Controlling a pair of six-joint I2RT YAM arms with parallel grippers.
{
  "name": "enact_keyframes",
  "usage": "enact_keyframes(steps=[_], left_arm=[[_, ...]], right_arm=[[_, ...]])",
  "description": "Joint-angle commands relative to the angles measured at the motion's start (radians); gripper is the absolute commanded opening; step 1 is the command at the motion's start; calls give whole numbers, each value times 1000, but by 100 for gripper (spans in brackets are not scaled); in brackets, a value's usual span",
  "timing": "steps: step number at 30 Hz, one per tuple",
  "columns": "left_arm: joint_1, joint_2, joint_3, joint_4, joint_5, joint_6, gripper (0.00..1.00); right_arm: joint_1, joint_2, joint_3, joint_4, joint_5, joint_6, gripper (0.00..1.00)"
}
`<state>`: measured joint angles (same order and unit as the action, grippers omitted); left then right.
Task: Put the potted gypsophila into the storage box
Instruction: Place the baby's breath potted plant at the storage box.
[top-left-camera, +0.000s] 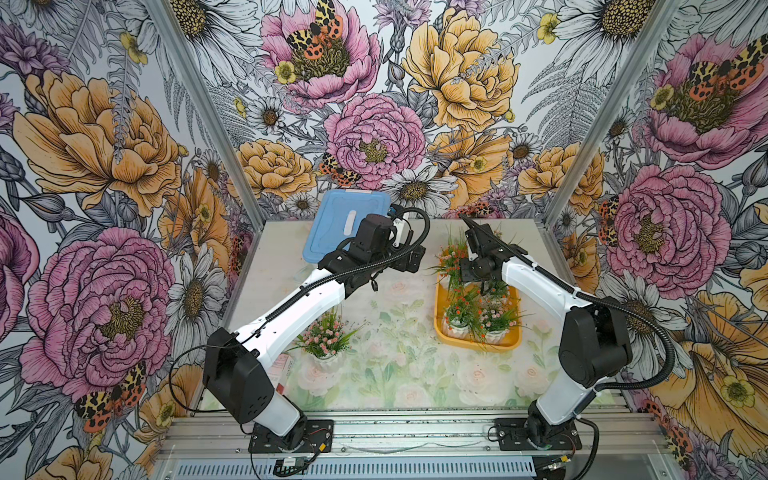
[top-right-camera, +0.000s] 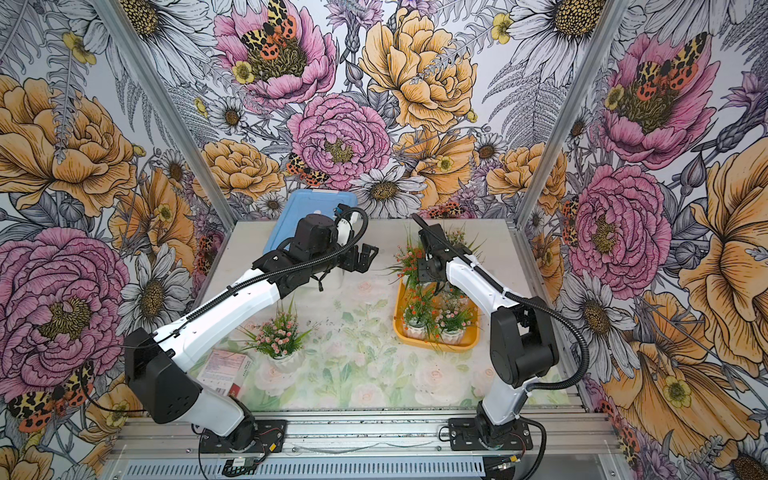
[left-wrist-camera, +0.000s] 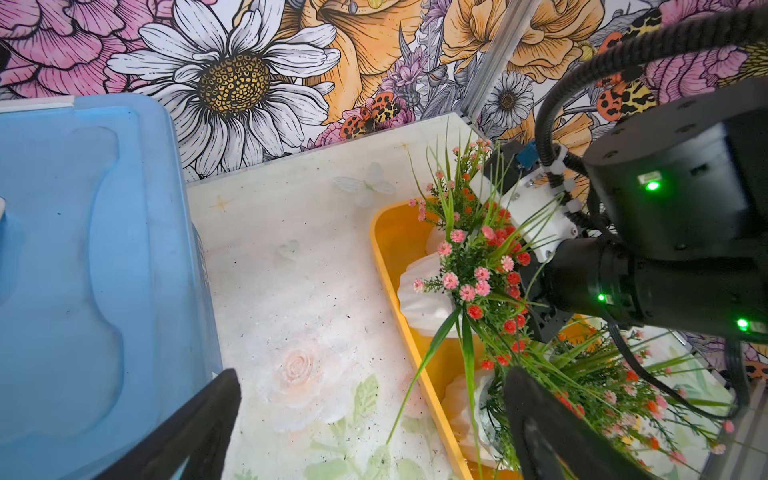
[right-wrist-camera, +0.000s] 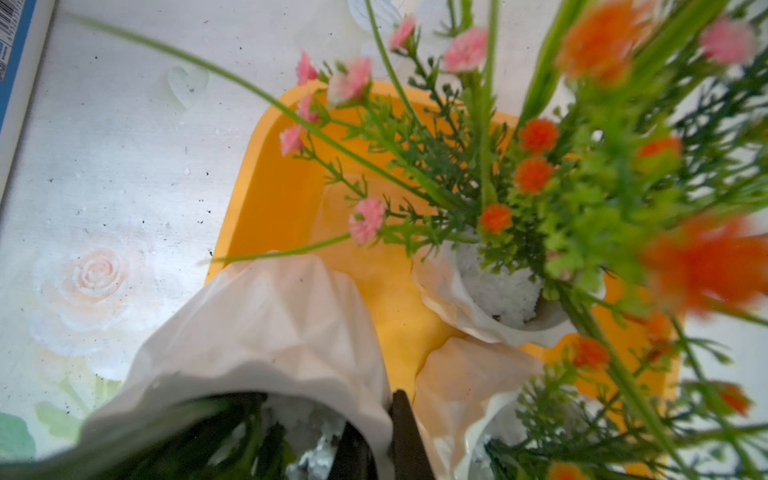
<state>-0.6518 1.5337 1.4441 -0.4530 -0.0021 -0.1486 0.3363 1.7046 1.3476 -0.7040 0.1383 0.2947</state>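
**Right end effector pinches a pot at the storage box, one pot stands outside**

In both top views the yellow storage box lies on the right part of the counter and carries several flowering pots. The right end effector hangs over its far end, half hidden by foliage. The left end effector hovers between the storage box and the blue-lidded box. A pink gypsophila pot stands on the counter near the left arm, well apart from the storage box.

In the left wrist view the left end effector has its fingers spread wide above bare counter and holds nothing. The held gypsophila pot leans tilted at the rim of the storage box.

In the right wrist view the right end effector pinches the rim of the held gypsophila pot, with one finger inside and one outside. I cannot tell if its base touches the storage box.
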Motion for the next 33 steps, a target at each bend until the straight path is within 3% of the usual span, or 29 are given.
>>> enact_keyframes(steps=[1, 5, 24, 27, 33], left_arm=[[14, -7, 13, 22, 23, 13, 99], [15, -6, 4, 23, 19, 5, 99], [15, -31, -30, 23, 31, -23, 99], [15, -36, -37, 22, 23, -38, 99], [16, -25, -28, 23, -26, -59, 99]], right_arm=[[0, -43, -11, 11, -3, -2, 0], [6, -31, -11, 5, -49, 0, 0], [73, 44, 8, -32, -36, 18, 0], [78, 41, 5, -32, -10, 22, 5], [78, 21, 32, -29, 41, 2, 34]])
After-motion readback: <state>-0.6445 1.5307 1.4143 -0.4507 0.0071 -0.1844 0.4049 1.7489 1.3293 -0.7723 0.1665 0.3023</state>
